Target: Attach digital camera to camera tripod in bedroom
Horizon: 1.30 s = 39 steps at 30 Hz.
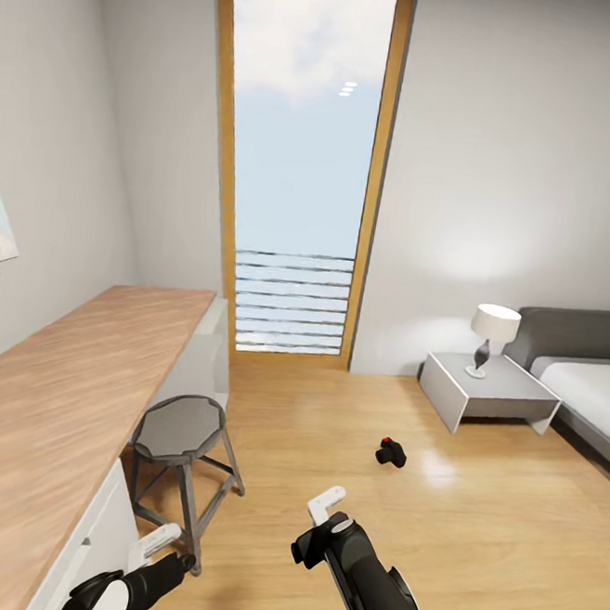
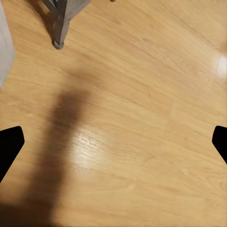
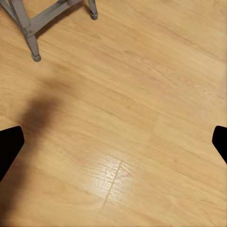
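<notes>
Daylight pours in through the tall window [image 1: 300, 165] far ahead of my pincers, washing the room bright and even. A lamp [image 1: 491, 338] throws a soft glow on the wall behind it. The floor [image 1: 468, 545] shines with pale glare patches, and beneath my left pincer [image 2: 113, 142] lies a long, soft dark shadow. The wrist views are slightly blurry, the head view bends at its edges.

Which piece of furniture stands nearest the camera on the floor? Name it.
The white bedside table with the lamp; the digital camera lies just before it, farther from the stool.
</notes>
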Tool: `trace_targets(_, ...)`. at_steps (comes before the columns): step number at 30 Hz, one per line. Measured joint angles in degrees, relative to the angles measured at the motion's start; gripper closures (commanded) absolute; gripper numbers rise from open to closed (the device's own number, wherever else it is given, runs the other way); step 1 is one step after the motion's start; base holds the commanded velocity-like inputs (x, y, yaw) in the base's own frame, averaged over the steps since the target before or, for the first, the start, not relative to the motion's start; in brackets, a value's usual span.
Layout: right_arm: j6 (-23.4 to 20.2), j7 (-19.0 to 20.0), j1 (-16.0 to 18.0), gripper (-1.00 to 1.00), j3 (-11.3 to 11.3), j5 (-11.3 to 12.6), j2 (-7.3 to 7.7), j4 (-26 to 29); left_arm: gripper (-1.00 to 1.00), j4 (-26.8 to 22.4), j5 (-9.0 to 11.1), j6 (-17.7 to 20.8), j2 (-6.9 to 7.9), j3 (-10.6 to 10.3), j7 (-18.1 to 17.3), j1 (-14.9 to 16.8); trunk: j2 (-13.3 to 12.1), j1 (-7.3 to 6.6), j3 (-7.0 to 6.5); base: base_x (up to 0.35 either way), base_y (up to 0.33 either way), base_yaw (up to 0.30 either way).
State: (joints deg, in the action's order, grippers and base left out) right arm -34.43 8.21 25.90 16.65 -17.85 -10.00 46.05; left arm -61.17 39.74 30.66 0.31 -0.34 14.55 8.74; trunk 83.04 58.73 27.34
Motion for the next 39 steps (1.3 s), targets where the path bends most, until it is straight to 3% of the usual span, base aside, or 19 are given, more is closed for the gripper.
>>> trace_targets(18, 0.0, 0.1, 0.1, -1.00, -0.1, 0.0, 0.00, 0.6, -1.00, 0.0, 0.0, 0.1, 0.00, -1.8, 0.1, 0.0, 0.0, -0.01, 0.00, 0.205, -0.027, 0.000)
trace_targets(30, 0.0, 0.1, 0.1, -1.00, -0.1, 0.0, 0.00, 0.7, -1.00, 0.0, 0.0, 0.1, 0.00, -2.0, 0.2, 0.0, 0.0, 0.00, 0.00, 0.040, -0.006, 0.000)
trace_targets(39, 0.0, 0.1, 0.1, -1.00, -0.1, 0.0, 0.00, 0.7, -1.00, 0.0, 0.0, 0.1, 0.00, -2.0, 0.2, 0.0, 0.0, -0.03, 0.00, 0.199, -0.001, 0.000)
